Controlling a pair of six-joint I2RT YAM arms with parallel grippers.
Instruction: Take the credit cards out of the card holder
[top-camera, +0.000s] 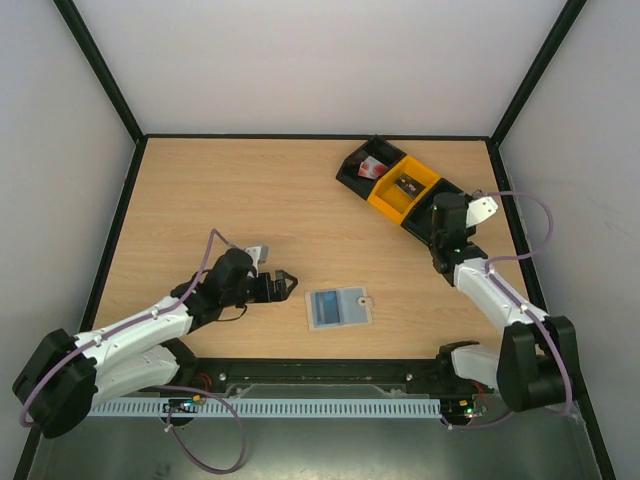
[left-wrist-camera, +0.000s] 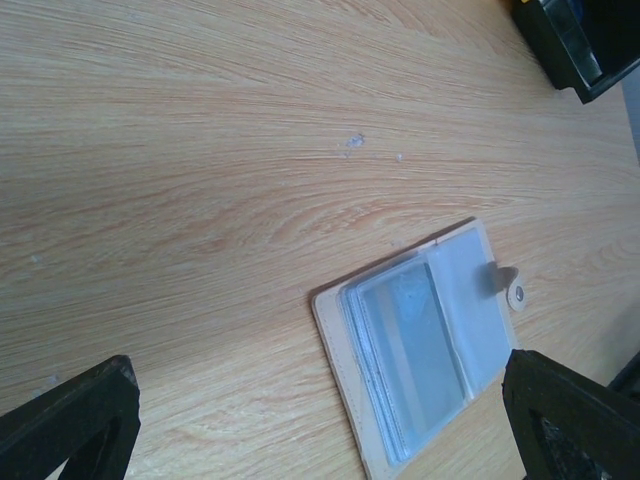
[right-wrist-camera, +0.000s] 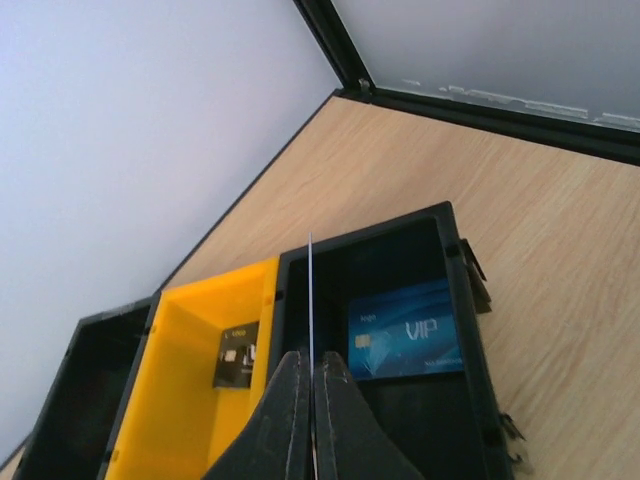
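Only its wrist view shows the right gripper (right-wrist-camera: 311, 372) clamping a thin plastic credit card (right-wrist-camera: 311, 300) edge-on; left gripper (top-camera: 291, 285) gapes, flat translucent blue-grey card holder (top-camera: 338, 308) just ahead.

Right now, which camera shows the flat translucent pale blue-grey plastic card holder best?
The left wrist view: the card holder lies close and large, its two pockets and small tab visible. The top external view shows it whole but small, flat on the wooden table. The right wrist view does not show it.
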